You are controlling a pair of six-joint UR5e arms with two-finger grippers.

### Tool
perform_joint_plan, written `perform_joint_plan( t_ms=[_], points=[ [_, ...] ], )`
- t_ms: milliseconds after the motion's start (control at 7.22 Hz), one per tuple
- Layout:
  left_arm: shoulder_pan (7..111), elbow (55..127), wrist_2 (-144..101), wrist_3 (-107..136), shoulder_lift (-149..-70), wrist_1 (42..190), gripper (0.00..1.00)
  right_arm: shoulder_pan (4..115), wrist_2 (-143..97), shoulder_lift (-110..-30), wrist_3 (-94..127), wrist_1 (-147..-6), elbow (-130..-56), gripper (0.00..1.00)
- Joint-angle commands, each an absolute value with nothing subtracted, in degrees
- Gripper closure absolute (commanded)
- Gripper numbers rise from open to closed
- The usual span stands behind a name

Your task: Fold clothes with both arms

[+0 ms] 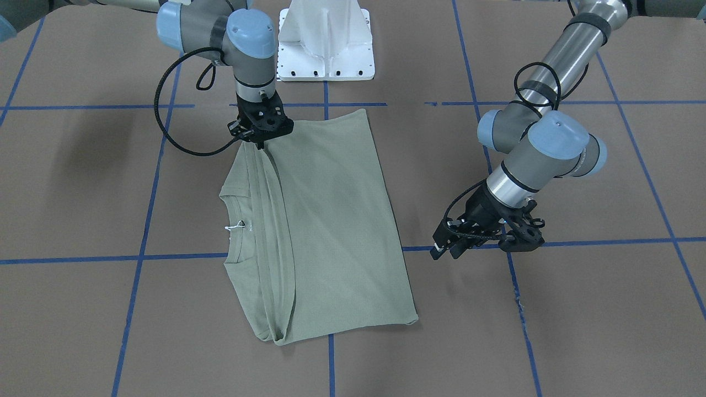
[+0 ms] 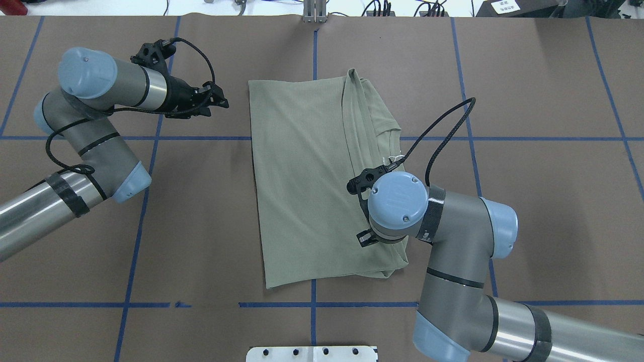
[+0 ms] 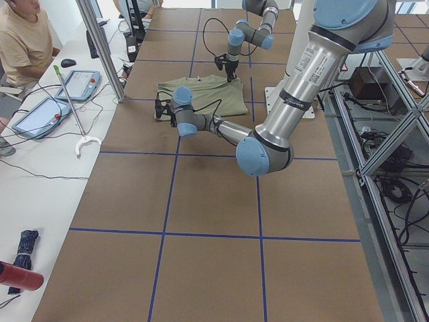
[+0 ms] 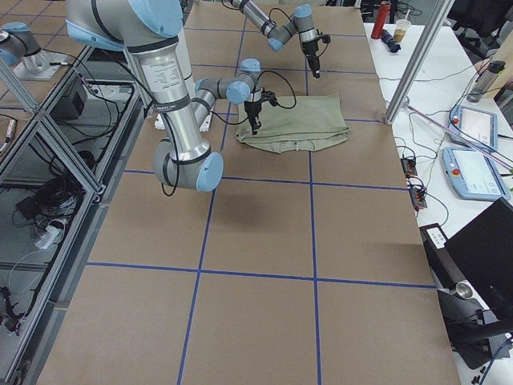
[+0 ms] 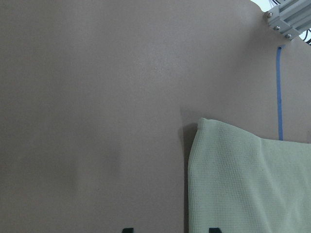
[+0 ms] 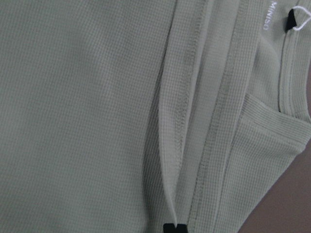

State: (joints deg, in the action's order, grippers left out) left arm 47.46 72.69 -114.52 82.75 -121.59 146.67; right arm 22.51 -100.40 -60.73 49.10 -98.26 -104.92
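Soft, matt, fine-waffled knit cloth for the shirt [image 1: 336,220], ribbed at the collar [image 1: 231,234]. Matt brown paper over the bench [image 1: 579,331], crossed by tape lines [image 1: 606,241]. Satin silver metal and smooth pale-blue plastic caps on left arm [image 1: 568,49] and right arm [image 1: 251,60].

shirt [image 1: 331,220]: sage green all over, fine waffle-knit texture
collar [image 1: 234,242]: same green, ribbed
lettering [image 6: 268,14]: small white letters by the collar
string [image 1: 236,225]: white loop at the neck, with a small black piece on it in the right wrist view
table [image 1: 551,331]: flat brown
tape lines [image 1: 182,256]: blue, laid as a grid of large squares
left arm [image 1: 557,149]: grey joints, shiny silver tube, light-blue caps, black bands
right arm [image 1: 248,44]: grey with light-blue caps
left gripper [image 2: 221,100]: black
right gripper [image 1: 260,144]: black
cables [image 1: 162,118]: black
base [image 1: 325,49]: white, with a row of dark holes along its edge
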Motion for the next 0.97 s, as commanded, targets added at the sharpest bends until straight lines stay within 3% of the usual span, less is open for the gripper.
perform_joint_plan(
  t_ms=[0,554,692,831],
  points=[
    [47.46,73.04,-114.52,82.88,-121.55,146.60,0.40,24.51,-101.95,-61.43,48.25,-98.44,-106.51,1.00],
    [47.46,74.00,-114.61,83.76,-121.55,145.81,0.40,20.92,-100.19,-66.18,57.57,-98.35,-108.54,1.00],
    [47.46,74.00,-114.61,83.76,-121.55,145.81,0.40,21.09,-100.54,-66.18,57.39,-98.52,-109.33,0.88],
    [47.46,73.92,-114.61,83.76,-121.47,145.81,0.40,21.18,-100.37,-66.18,57.57,-98.53,-109.51,0.01]
  ],
)
